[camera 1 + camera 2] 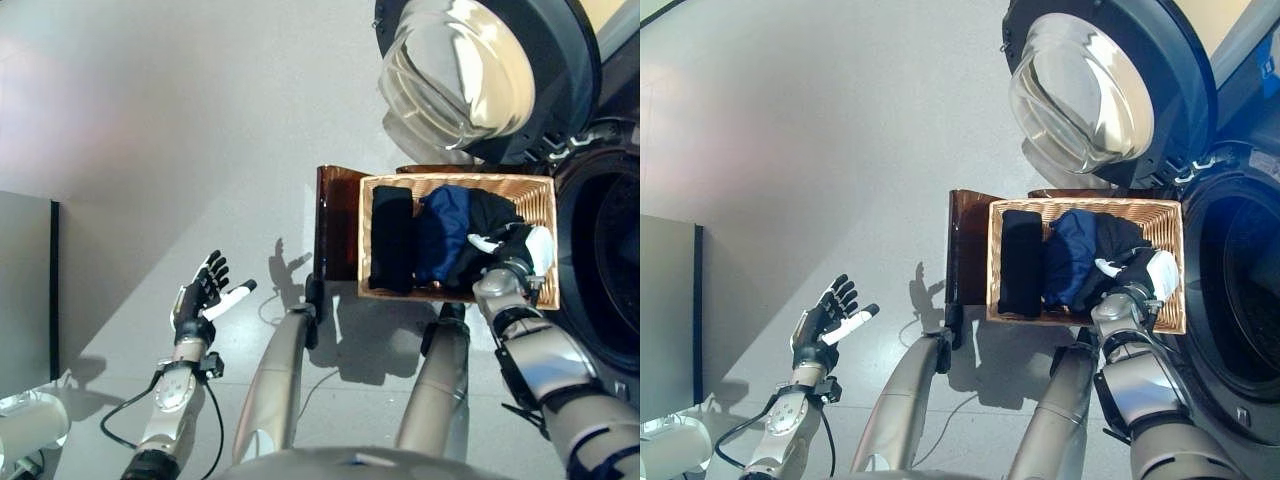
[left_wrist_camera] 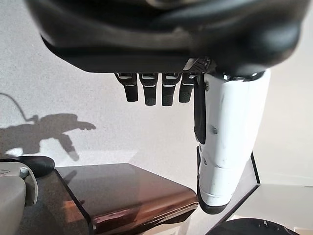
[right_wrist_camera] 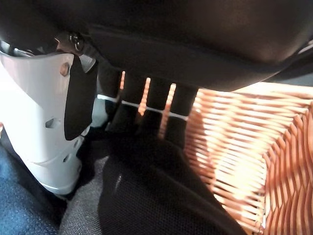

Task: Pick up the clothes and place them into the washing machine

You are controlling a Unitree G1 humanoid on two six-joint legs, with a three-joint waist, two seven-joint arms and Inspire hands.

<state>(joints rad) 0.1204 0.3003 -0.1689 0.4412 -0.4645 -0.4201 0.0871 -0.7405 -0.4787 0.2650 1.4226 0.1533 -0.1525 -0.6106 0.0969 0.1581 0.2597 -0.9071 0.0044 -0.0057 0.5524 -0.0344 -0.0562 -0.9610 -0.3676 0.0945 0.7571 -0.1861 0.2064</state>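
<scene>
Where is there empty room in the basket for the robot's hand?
The wicker basket is crowded: folded black cloth, blue cloth and dark cloth nearly fill it, with the right hand among them. Bare wicker shows only by the wall nearest the washing machine.

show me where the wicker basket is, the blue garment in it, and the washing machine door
wicker basket (image 1: 536, 206): left eye view, on its woven right wall.
blue garment (image 1: 443, 232): left eye view, on the middle of the cloth.
washing machine door (image 1: 1080, 95): right eye view, on the glass bowl of the open door.
</scene>
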